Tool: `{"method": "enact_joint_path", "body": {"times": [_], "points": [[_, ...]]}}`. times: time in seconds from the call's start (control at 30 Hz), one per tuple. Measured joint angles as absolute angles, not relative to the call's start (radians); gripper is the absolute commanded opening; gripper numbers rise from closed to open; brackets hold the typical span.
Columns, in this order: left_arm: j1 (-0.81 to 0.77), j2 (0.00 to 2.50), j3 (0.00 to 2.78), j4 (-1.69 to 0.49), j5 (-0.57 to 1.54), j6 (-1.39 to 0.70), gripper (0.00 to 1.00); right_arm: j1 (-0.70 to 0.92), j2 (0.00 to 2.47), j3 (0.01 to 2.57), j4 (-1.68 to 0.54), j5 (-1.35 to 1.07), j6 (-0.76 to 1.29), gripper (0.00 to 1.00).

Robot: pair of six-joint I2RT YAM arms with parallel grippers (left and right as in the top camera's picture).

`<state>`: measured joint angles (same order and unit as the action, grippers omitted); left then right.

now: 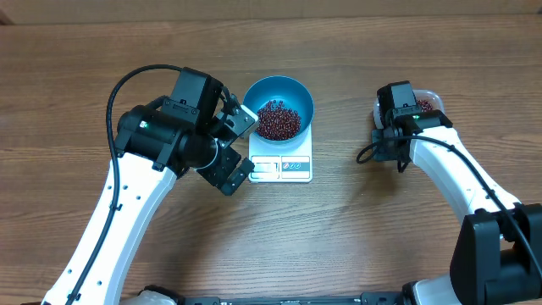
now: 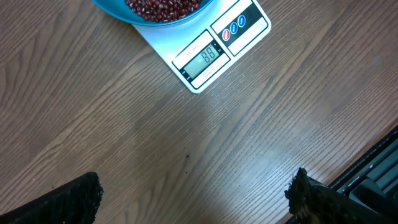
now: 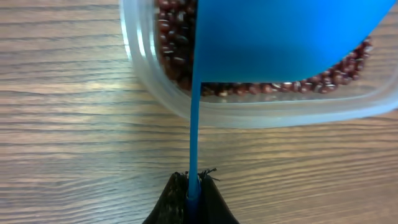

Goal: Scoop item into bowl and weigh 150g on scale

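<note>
Overhead, beans point(image 1: 278, 119) heap in the bowl point(image 1: 306, 97), which sits on the scale point(image 1: 281, 168). Its display point(image 2: 206, 56) seems to read 88, so I judge the weighing well short, with more scooping left. Off to the right, the right fingers point(image 3: 214, 205) clamp the scoop point(image 3: 280, 37) handle over the tub point(image 3: 261, 113) of beans. The left fingers point(image 2: 68, 199) stand wide apart, empty, above the tabletop point(image 2: 186, 155) beside the scale.
</note>
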<state>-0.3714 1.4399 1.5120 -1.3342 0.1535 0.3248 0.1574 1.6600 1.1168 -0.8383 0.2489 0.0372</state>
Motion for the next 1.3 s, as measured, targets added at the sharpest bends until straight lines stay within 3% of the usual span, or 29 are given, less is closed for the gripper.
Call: {"method": "enact_joint_path", "body": {"times": [1.3], "points": [[-0.371,1.44,1.512,-1.334,0.154,0.325,0.99,0.015,1.65,1.117,-0.822,0.064,0.029,0.04]]}}
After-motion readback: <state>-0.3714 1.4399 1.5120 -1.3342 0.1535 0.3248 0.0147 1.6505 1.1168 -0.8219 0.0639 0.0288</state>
